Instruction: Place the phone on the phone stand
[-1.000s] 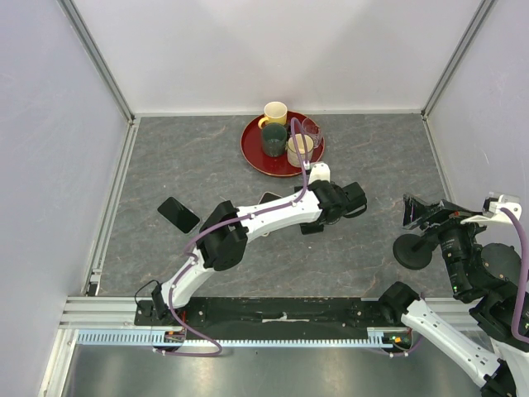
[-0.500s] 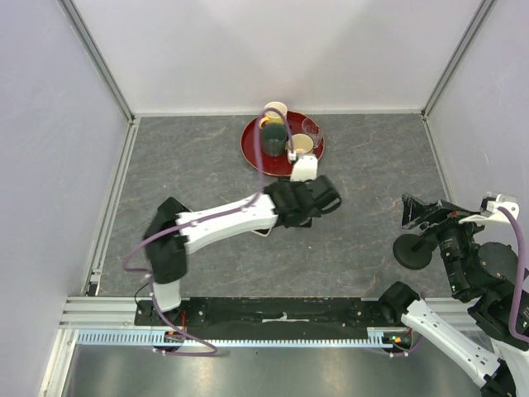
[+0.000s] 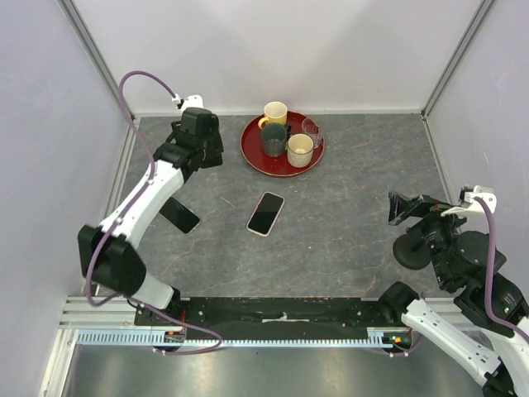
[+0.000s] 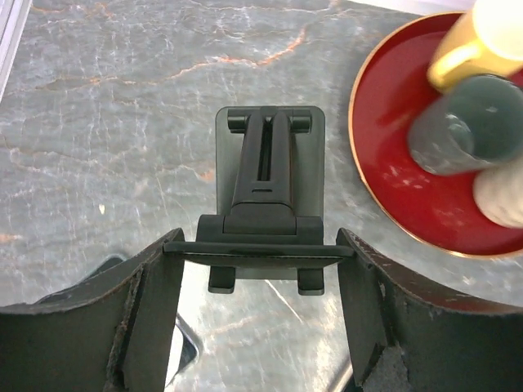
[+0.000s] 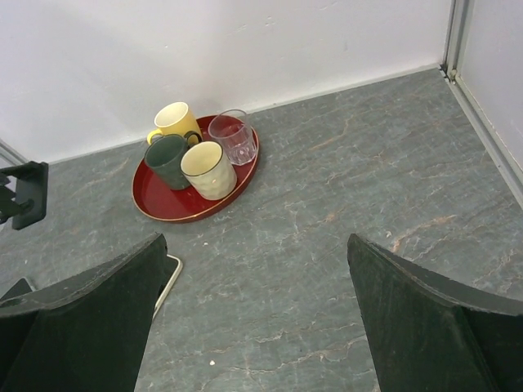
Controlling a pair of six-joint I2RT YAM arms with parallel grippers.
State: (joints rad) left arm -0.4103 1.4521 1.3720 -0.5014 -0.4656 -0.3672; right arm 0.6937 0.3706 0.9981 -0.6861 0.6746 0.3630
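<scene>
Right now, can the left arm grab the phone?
Probably not yet. The left gripper looks shut on a black folding piece, away at the far left. The phone lies in the open with nothing on it, so the way looks free once that piece is set down.

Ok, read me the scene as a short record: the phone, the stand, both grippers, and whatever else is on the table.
phone: flat on the table near the middle, dark face up, nothing touching it
phone stand: at the far left, in the left gripper, no phone on it
left gripper: far left, apparently closed on the folding phone stand
right gripper: open, nothing between its fingers
red tray: far centre, holding four cups
black slab: flat, left of the phone
task status: phone not yet on the stand
</scene>
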